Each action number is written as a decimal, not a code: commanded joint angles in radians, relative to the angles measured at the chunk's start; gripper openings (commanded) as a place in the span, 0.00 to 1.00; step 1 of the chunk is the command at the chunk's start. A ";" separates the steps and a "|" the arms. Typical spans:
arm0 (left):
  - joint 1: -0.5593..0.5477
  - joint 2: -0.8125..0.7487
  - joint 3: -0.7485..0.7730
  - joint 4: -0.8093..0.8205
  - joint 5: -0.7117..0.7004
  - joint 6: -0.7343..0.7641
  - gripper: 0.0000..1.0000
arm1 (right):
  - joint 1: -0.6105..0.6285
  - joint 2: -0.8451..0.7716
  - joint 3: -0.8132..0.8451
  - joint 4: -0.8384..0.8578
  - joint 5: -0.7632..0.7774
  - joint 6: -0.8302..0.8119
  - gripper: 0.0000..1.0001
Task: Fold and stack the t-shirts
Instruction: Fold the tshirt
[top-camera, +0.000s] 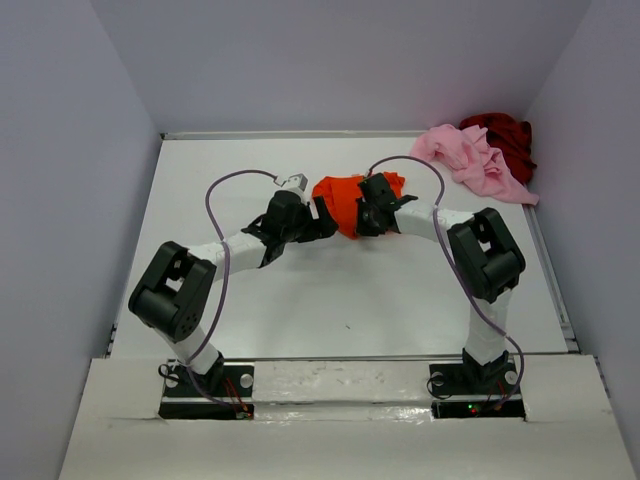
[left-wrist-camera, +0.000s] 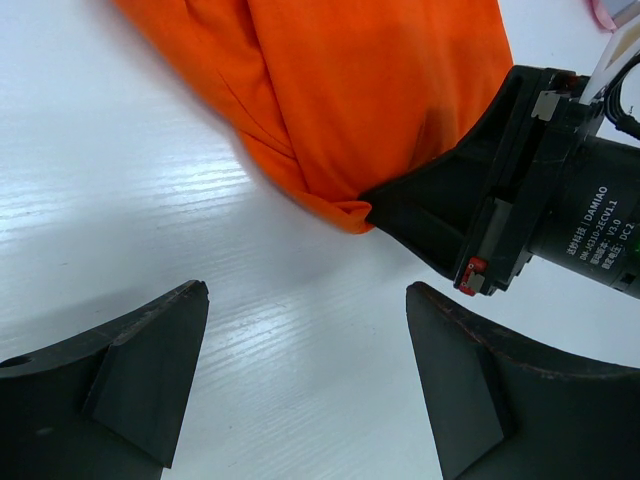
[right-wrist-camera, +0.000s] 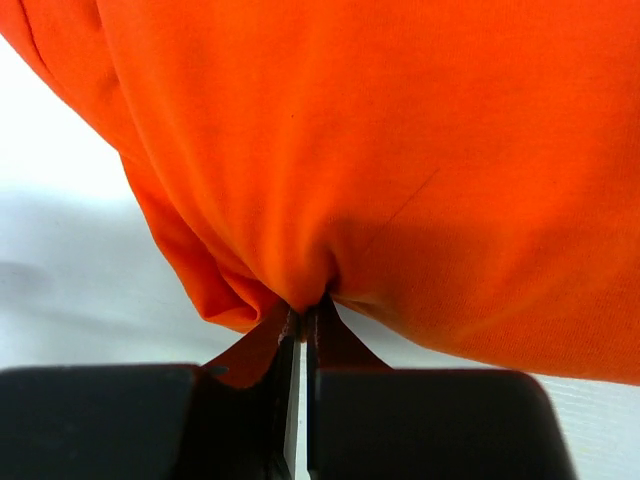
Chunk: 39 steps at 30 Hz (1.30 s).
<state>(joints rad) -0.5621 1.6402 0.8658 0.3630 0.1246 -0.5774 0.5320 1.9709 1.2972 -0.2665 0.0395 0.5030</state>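
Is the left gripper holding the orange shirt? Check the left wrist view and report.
No. The left gripper stands wide open over the table, and the orange shirt lies beyond its fingertips, not between them.

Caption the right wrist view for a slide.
Right claw shut on a pinched fold of the orange t-shirt, cloth bunched above the white table.

Both wrist cameras show me the orange t-shirt (right-wrist-camera: 400, 150) cut off at the frame edges; overhead, the pink t-shirt (top-camera: 470, 160) covers part of the dark red t-shirt (top-camera: 508, 133).
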 joint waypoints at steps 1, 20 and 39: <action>-0.005 -0.036 -0.002 0.027 0.004 0.008 0.89 | 0.011 0.037 -0.007 0.003 -0.007 0.012 0.00; 0.005 0.170 0.074 0.005 -0.065 -0.038 0.90 | 0.011 -0.099 0.027 -0.045 0.003 -0.020 0.00; 0.166 0.329 0.042 0.327 0.191 -0.202 0.92 | 0.011 -0.158 0.024 -0.076 0.033 -0.046 0.00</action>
<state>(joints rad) -0.4221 1.9278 0.9096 0.6743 0.2447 -0.7471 0.5320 1.8740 1.2972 -0.3378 0.0608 0.4732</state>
